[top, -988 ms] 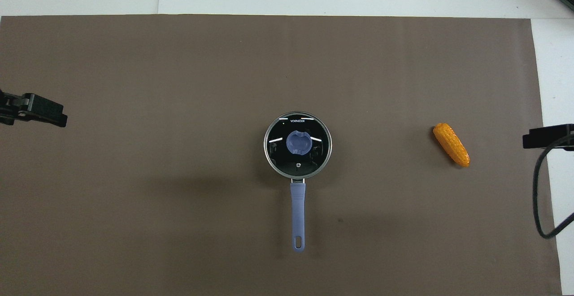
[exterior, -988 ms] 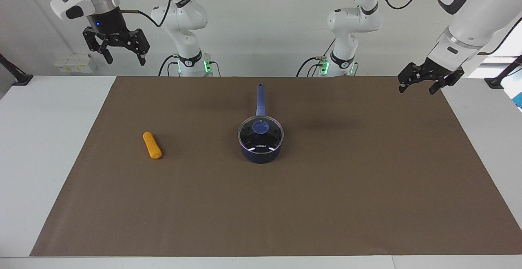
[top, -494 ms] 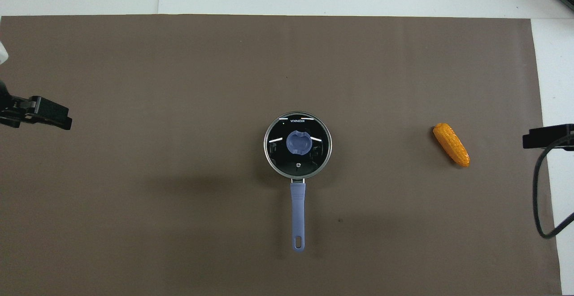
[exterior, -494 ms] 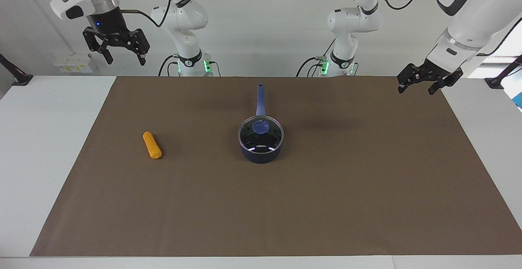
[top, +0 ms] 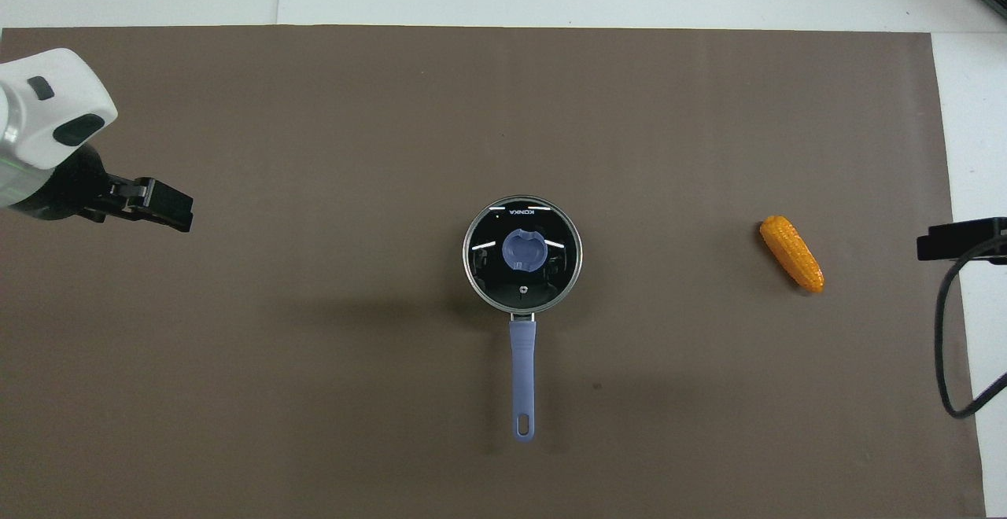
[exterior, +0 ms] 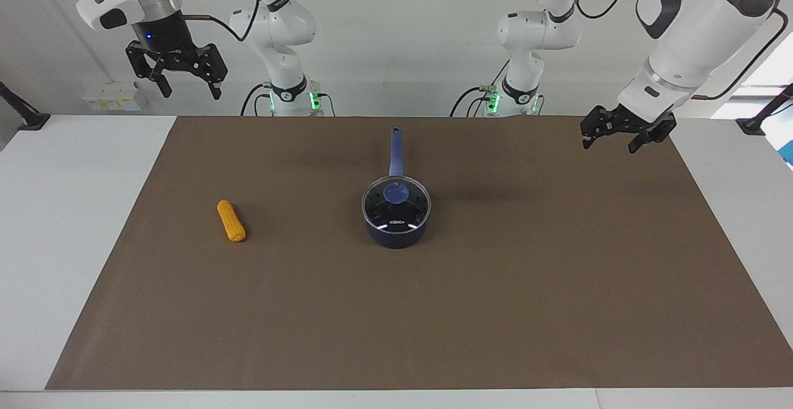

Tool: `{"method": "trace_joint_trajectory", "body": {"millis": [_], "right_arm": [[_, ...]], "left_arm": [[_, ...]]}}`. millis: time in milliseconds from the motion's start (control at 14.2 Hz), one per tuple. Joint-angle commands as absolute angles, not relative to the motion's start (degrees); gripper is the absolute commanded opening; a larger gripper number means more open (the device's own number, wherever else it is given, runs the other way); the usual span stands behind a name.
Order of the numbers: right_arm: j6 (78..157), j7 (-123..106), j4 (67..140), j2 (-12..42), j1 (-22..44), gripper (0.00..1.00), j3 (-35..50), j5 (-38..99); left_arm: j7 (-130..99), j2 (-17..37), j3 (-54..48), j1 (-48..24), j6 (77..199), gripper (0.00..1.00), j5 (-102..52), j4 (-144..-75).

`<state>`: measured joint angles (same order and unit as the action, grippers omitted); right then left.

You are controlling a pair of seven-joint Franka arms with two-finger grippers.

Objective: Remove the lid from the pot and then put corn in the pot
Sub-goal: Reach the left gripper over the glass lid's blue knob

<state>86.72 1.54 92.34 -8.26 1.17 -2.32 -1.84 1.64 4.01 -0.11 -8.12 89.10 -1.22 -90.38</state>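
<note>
You see the pot [exterior: 396, 226] at the middle of the brown mat [exterior: 557, 310], its handle pointing toward the robots. The lid [exterior: 396, 206] sits on it, so the black inside shows only through the glass. The corn [exterior: 231, 220] lies toward the right arm's end. The left gripper [exterior: 609, 137] hangs over its own end of the mat, fingers apart and empty. The right gripper [exterior: 186, 85] waits raised, fingers spread and empty; the overhead view cuts it off at the edge.
</note>
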Motion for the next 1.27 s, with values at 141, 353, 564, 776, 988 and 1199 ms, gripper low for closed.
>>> {"method": "trace_joint_trajectory", "body": {"millis": [141, 353, 564, 776, 988, 1199], "right_arm": [[86.6, 0.4, 92.2, -8.2, 0.9, 1.00, -2.3, -1.7], [86.6, 0.4, 92.3, -8.2, 0.9, 1.00, -2.3, -1.7], [86.6, 0.4, 92.3, -8.2, 0.9, 1.00, -2.3, -1.6], [86.6, 0.4, 92.3, -8.2, 0.9, 1.00, -2.3, -1.6], [86.6, 0.4, 92.2, -8.2, 0.9, 1.00, -2.3, -1.6], [86.7, 0.4, 92.3, -8.2, 0.9, 1.00, -2.3, -1.7]], "left_arm": [[-7.2, 3.6, 0.6, -14.9, 93.1, 1.00, -1.1, -93.4], [-13.4, 4.0, 0.6, -19.1, 98.0, 1.00, -1.1, -96.3], [-18.5, 5.9, 0.6, -23.1, 101.6, 1.00, -1.7, -97.1], [-23.2, 8.5, 0.6, -26.0, 104.4, 1.00, -1.7, -96.9], [-29.9, 11.9, 0.6, -30.3, 109.1, 1.00, -1.7, -96.7], [-36.2, 16.6, 0.6, -33.9, 112.7, 1.00, -1.7, -94.8]]}}
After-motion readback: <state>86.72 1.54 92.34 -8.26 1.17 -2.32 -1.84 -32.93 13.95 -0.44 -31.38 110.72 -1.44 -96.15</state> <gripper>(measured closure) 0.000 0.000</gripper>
